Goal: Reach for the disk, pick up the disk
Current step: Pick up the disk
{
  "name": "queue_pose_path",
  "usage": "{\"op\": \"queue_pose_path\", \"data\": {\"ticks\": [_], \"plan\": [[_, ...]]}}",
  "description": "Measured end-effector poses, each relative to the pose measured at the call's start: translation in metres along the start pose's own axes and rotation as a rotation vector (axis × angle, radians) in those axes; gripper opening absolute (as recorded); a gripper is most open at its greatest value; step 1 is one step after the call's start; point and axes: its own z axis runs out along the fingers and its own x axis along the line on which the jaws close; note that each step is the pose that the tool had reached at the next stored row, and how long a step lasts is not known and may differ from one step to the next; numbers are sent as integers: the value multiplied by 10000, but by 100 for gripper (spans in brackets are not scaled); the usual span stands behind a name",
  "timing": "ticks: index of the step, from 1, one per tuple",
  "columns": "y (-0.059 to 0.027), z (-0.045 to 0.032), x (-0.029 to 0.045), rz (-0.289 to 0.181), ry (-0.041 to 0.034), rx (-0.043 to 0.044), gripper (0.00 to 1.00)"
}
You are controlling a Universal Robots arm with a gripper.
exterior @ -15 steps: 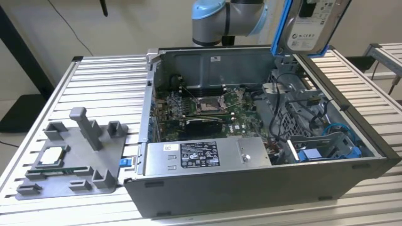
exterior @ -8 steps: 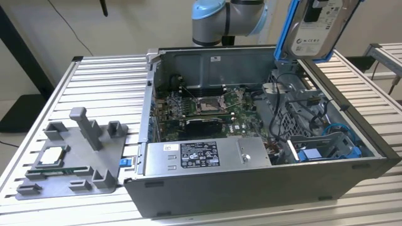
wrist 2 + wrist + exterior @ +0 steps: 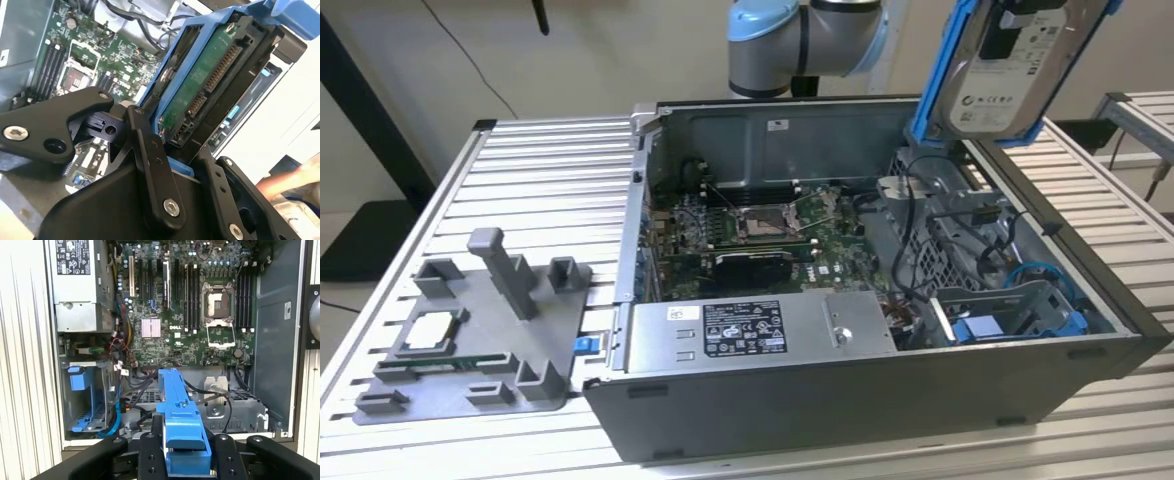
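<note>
Silver-grey metal with a white label is seen at the top of the exterior view: the disk (image 3: 1010, 68), framed by its bright blue bracket, is held upright in the air above the open computer case (image 3: 881, 400), over the case's corner towards the exterior view's right. The case is laid on its side on a ribbed aluminium table (image 3: 547, 160). Inside it, the green motherboard (image 3: 761, 225) with its empty processor socket is exposed, and a labelled power supply (image 3: 761, 328) is mounted along the near wall. A grey fixture tray (image 3: 494, 330) carrying a small square chip (image 3: 430, 330) is placed on the table to the exterior view's left, well apart from the disk. The robot arm (image 3: 801, 40) is seen behind the case.

In the second wrist view, the gripper (image 3: 172, 150) is closed on the disk (image 3: 200, 95): black fingers (image 3: 150, 165) are pressed against the blue bracket on both sides, and the drive's green circuit board and connector face the camera. A person's hand (image 3: 295, 180) is noted at the edge, apart from the gripper.

In the first wrist view, the blue bracket edge of the disk (image 3: 180, 425) is clamped by the gripper (image 3: 182, 460), clear above the case interior, where the motherboard (image 3: 190, 305) and a blue drive bay (image 3: 87, 400) are visible below.
</note>
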Motion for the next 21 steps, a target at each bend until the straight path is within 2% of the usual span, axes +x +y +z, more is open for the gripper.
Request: {"op": "queue_pose_path", "data": {"ticks": [5, 21], "plan": [[-8, -4, 165, 1, 1, -2, 0], [-38, 15, 783, 2, 2, -4, 0]]}}
